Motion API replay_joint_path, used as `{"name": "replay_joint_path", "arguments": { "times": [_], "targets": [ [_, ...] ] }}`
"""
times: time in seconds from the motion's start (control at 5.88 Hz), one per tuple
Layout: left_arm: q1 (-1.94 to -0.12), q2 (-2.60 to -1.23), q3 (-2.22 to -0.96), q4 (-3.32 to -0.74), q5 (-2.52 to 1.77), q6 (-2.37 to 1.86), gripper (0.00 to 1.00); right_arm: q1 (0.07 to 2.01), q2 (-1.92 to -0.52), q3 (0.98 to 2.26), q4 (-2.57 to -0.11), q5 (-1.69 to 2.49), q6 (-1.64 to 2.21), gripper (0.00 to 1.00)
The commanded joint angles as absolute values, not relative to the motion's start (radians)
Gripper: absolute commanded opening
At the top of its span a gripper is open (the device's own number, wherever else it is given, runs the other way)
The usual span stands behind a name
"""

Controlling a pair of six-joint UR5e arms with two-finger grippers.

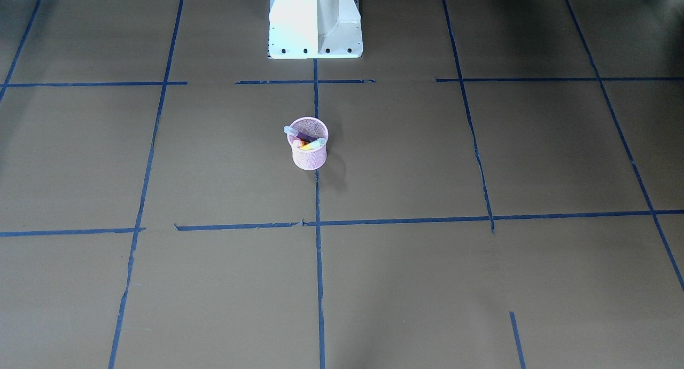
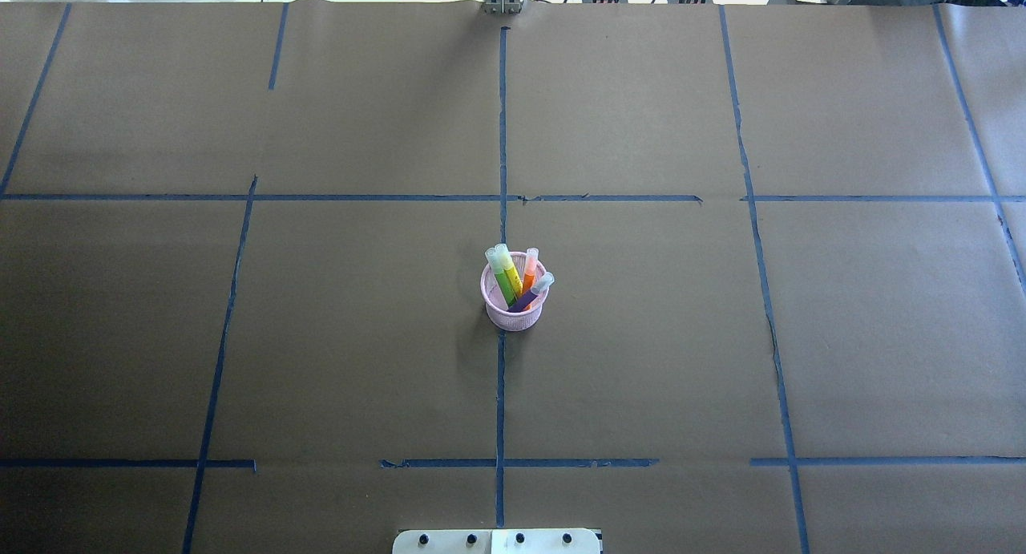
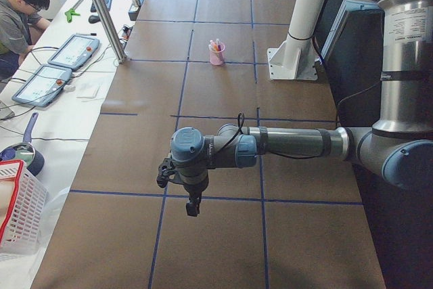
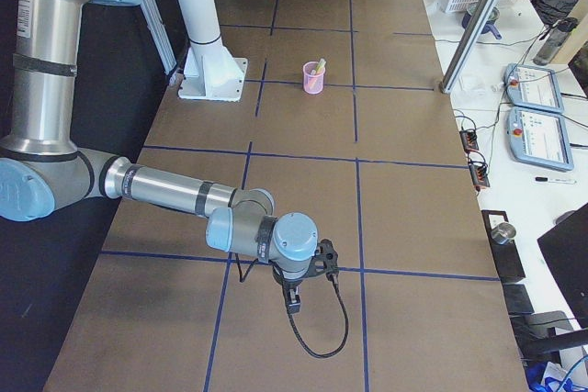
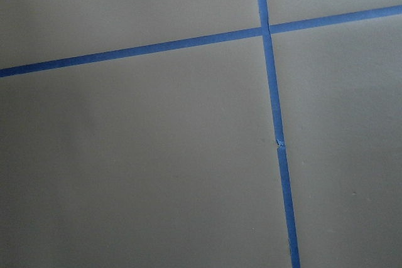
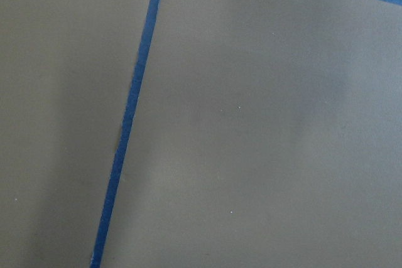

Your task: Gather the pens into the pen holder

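Observation:
The pink mesh pen holder (image 2: 514, 317) stands upright at the table's middle on a blue tape line. It also shows in the front view (image 1: 310, 158), the left view (image 3: 217, 57) and the right view (image 4: 313, 82). In it stand the green pen (image 2: 503, 280), yellow pen (image 2: 513, 272), orange pen (image 2: 529, 267) and purple pen (image 2: 535, 290), caps up. No pen lies on the table. My left gripper (image 3: 193, 206) and right gripper (image 4: 293, 304) hang far from the cup near the table's ends. I cannot tell if they are open or shut. Both wrist views show only paper and tape.
The robot's white base (image 1: 315, 27) stands behind the cup. A person (image 3: 20, 11) sits by tablets (image 3: 71, 51) beyond the far edge. A white basket (image 3: 17, 211), a metal post (image 3: 101, 11) and pendants (image 4: 533, 89) line that side.

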State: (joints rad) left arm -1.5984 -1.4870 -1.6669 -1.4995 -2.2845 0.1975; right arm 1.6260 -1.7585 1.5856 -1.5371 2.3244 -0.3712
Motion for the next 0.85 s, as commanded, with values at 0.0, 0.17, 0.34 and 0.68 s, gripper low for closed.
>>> {"name": "replay_joint_path", "arguments": {
  "times": [0.0, 0.17, 0.34, 0.68],
  "targets": [
    [-1.598, -1.486, -1.666, -1.494, -2.281, 0.196, 1.0, 1.626, -1.758, 1.583, -1.537, 2.342, -0.371, 1.0],
    [-1.598, -1.477, -1.666, -1.496, -2.281, 0.196, 1.0, 1.625, -1.759, 1.583, -1.537, 2.355, -0.371, 1.0],
    [-1.598, -1.477, -1.666, -1.496, -2.28, 0.196, 1.0, 1.624, -1.759, 1.583, -1.537, 2.355, -0.371, 1.0],
    [-1.598, -1.476, -1.672, -1.496, -2.28, 0.196, 1.0, 1.624, -1.759, 1.585, -1.537, 2.355, -0.373, 1.0]
  ]
}}
